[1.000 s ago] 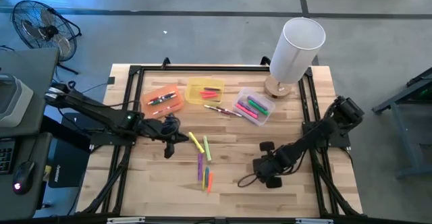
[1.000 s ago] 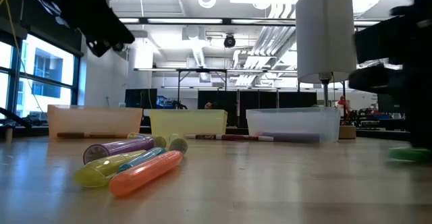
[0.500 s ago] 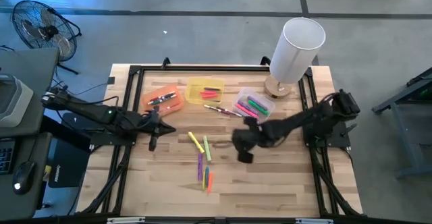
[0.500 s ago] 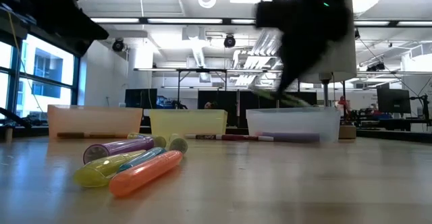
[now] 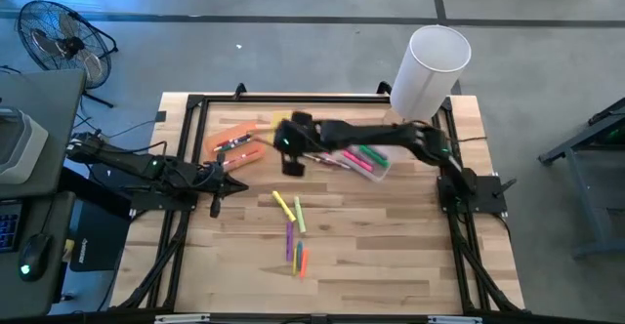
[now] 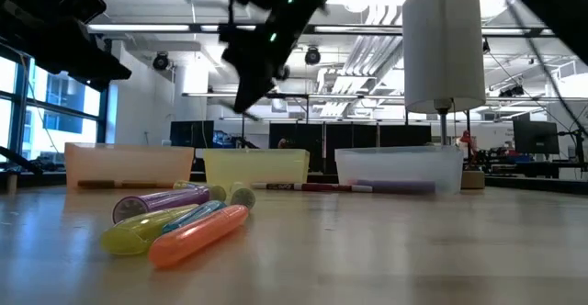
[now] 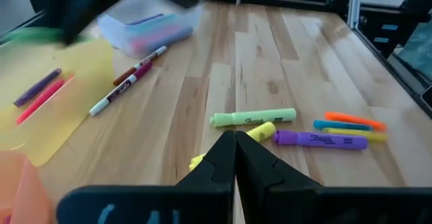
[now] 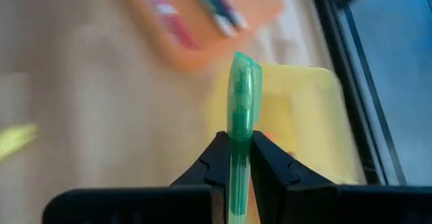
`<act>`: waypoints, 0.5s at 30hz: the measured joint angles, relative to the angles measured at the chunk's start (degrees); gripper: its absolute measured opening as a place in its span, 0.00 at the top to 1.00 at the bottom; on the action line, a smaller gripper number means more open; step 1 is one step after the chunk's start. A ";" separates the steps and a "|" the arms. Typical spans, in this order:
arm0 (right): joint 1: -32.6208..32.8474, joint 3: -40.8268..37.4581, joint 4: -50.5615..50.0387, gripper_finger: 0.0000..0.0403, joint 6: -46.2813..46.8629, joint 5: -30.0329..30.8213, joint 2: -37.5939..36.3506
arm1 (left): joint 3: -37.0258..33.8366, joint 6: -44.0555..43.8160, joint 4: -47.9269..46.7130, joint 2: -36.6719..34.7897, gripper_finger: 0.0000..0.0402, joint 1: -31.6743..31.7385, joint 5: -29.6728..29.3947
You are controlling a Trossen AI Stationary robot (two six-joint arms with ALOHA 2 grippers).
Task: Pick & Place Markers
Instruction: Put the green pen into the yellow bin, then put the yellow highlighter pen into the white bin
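Right wrist view shows the right gripper (image 8: pixel 241 158) clenched on a green marker (image 8: pixel 242 109), which runs lengthwise out between the two fingers so its capped end points straight ahead, over the yellow bin (image 8: pixel 304 116) and toward the orange bin (image 8: pixel 202 21) beyond it. Seen from overhead, that gripper (image 5: pixel 290 158) hangs at the yellow bin's (image 5: pixel 283 121) near edge, with the right arm stretched across the clear bin (image 5: pixel 376 168).

Loose markers (image 5: pixel 293 228) lie on the table (image 5: pixel 391 256) nearer the front than the yellow bin: two yellow-green ones side by side, slanting, and past them a purple, an orange and a thinner one with long axes running roughly front to back. Two thin red-and-white pens lie side by side between the yellow bin and the clear bin, slanted.

The left gripper (image 5: pixel 219 203) waits left of the loose markers, its fingers pressed together and holding nothing, pointing toward them in its wrist view (image 7: pixel 235 163).
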 joint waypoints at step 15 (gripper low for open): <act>-8.22 12.91 -14.90 0.78 3.53 -3.07 10.61 | 0.00 1.27 -1.63 -0.19 0.99 -0.02 0.30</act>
